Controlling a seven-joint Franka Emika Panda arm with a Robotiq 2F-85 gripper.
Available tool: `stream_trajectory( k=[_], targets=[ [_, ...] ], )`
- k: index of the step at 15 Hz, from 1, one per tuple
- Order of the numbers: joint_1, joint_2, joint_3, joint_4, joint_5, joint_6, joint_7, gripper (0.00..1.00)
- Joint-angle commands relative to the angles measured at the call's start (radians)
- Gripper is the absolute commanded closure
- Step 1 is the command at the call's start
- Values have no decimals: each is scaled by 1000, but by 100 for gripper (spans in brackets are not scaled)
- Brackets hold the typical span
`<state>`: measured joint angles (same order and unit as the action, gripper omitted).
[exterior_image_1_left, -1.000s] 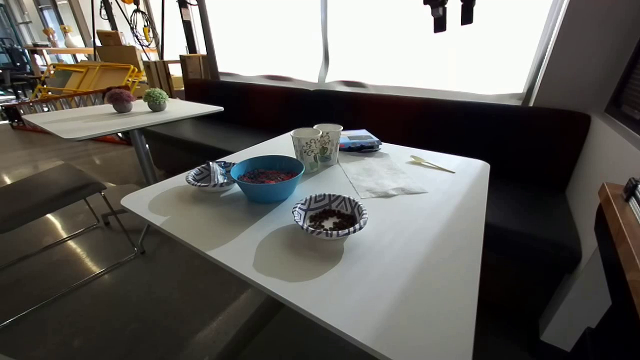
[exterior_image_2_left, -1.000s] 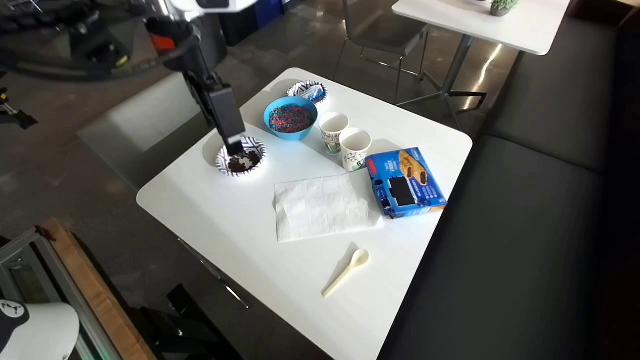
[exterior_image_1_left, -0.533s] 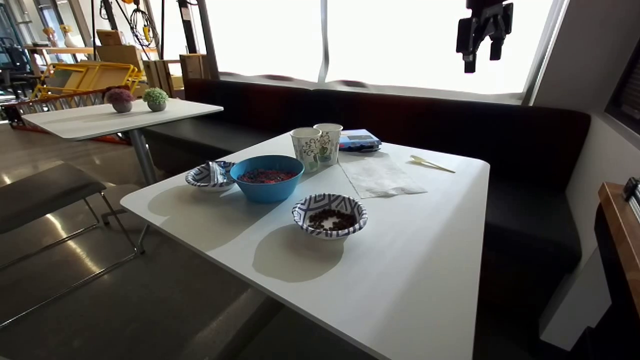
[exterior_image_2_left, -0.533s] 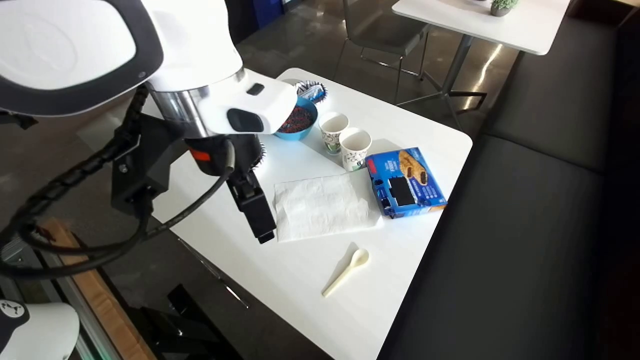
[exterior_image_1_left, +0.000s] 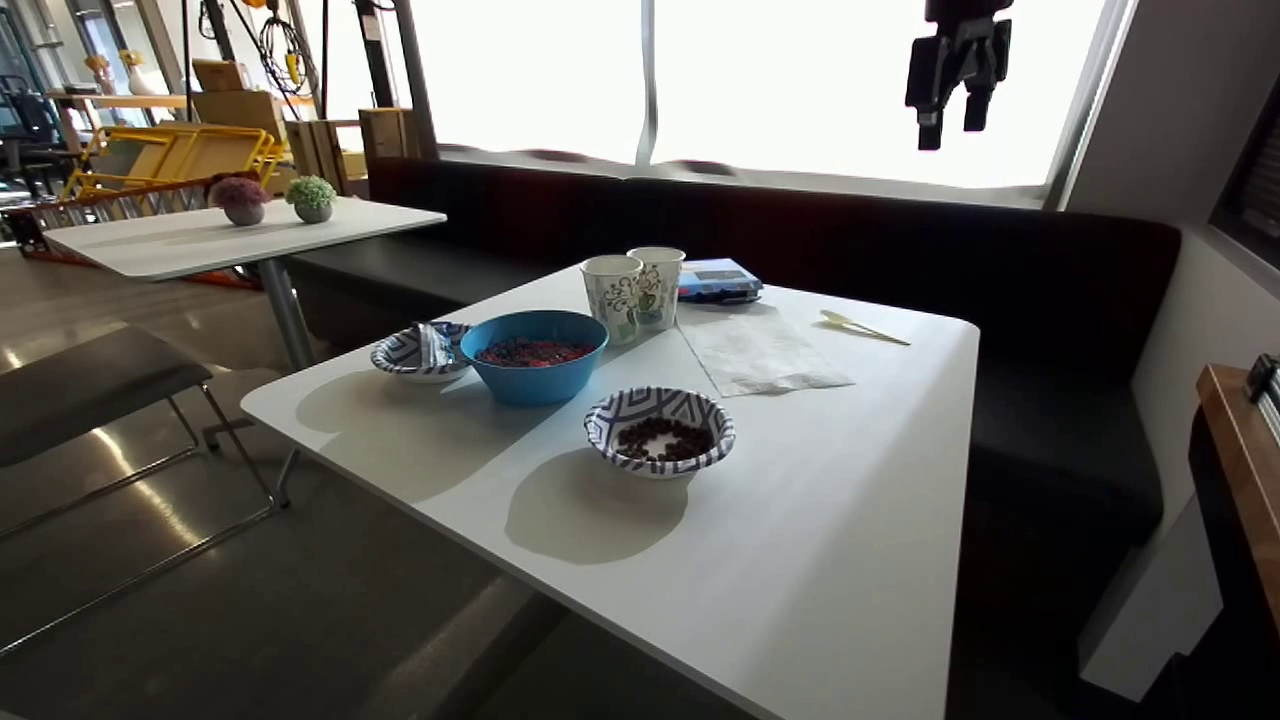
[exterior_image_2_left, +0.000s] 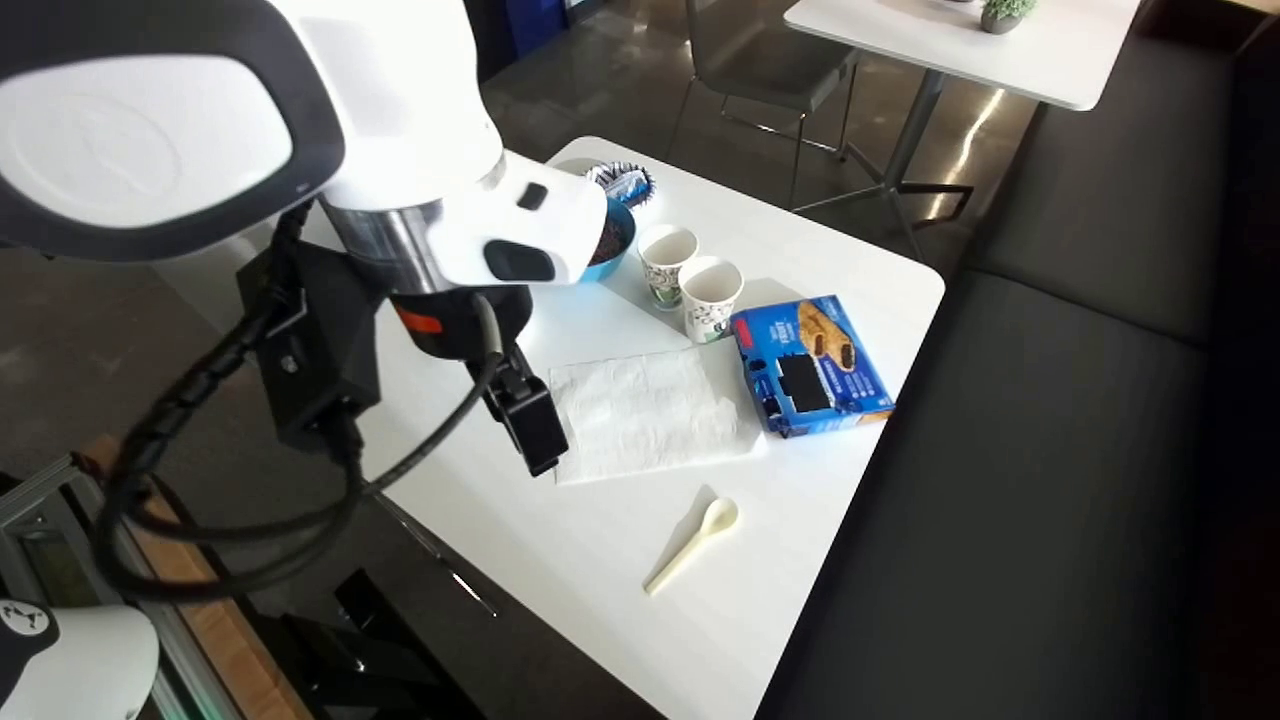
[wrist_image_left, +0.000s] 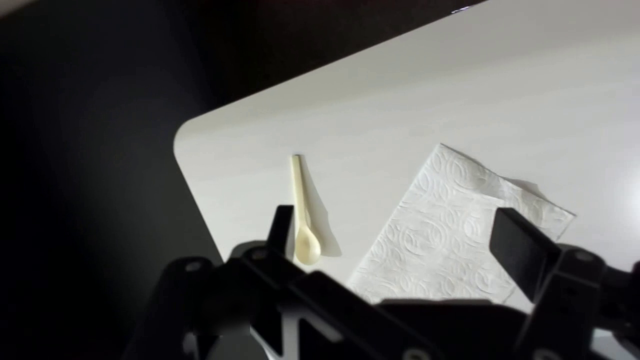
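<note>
Hanging well above the table, the claw has its fingers spread wide with nothing gripped. Below it, near one fingertip in the wrist view, lies a spoon; beside that, reaching from the gap between the fingers toward the opposite fingertip, lies a paper towel. Farther from the claw, past the towel, come a blue box and patterned paper cups. Farther off again sit a blue bowl of red and dark bits, just beside a paper bowl with a shiny blue packet in it, and a similar paper bowl with small dark balls around its white bottom. In an exterior view, the arm above the claw stands in front of part of the blue bowl. The spoon is pale cream, with a slim straight handle and an oval head, its shadow alongside. The towel is white, embossed with looping curves, one edge casting a small shadow. Counted: one spoon, one paper towel, one box, two cups, one blue bowl, two patterned paper bowls, one packet.
</note>
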<state>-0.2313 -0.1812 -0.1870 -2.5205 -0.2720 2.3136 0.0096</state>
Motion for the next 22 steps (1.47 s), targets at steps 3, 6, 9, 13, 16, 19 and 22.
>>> stream_trajectory(
  k=[3,6,9,13,16,19,22],
  targets=[
    [-7,191,-110,33,193,191,-406,0],
    [-43,311,-121,59,297,314,-532,0],
    [-110,434,-77,116,410,381,-650,0],
    [-214,613,13,232,487,492,-687,0],
    [-262,717,60,308,445,589,-636,0],
    [-276,691,68,284,403,576,-616,0],
    [-278,709,72,303,402,576,-613,0]
  ],
)
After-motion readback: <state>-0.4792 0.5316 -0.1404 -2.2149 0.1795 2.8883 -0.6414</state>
